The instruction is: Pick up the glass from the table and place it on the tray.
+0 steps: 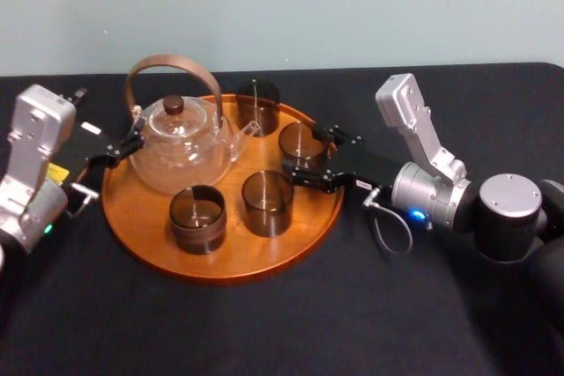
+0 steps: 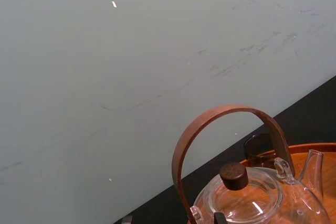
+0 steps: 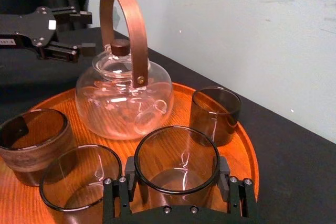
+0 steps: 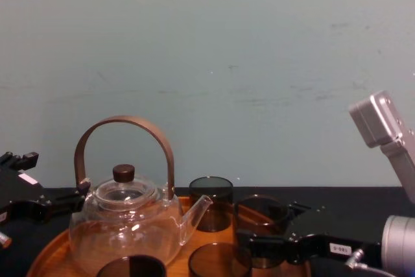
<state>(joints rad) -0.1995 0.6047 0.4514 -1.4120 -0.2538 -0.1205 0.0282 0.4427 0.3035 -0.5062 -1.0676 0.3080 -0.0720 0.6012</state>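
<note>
- Table (image 1: 264, 332): bare black nearest the robot. Nothing left on it to fetch, so task looks nearly done.
- Tray (image 1: 220, 272): round wood w/ low rim, mid-table. Its wood floor should give some friction under a glass base.
- Banded glass (image 1: 198, 217), near-left on tray, and near glass (image 1: 267, 202) just right of it. Both stand upright and are not touched.
- R gripper (image 1: 301, 156): comes in from the right over the tray's right rim, fingers clamped on either side of the glass (image 3: 177, 163).
- Glass sits inside the rim at the tray's right, upright, just beyond the near glass. Can't tell if its base is on the wood yet or a bit above.
- Handling, my guess: empty, so light. Rigid, thin-walled, smooth smoked sides, so slippery and breakable.
- Hold: across the straight wall about mid-height, as the wrist view shows. Firm enough not to slip, no harder. Rim pinch would be riskier.
- Neighbours are close, so a clink is the main risk. Release should be a straight, gentle opening.
- L gripper (image 1: 125, 149): at the tray's left edge, fingers apart and empty, tips just beside the pot (image 1: 181, 151) near its handle base. Looks idle.
- Pot: glass w/ arched wood handle, far-left on tray, spout pointing right.
- Far glass (image 1: 258, 105): at the tray's far rim, beside the spout, standing free.
</note>
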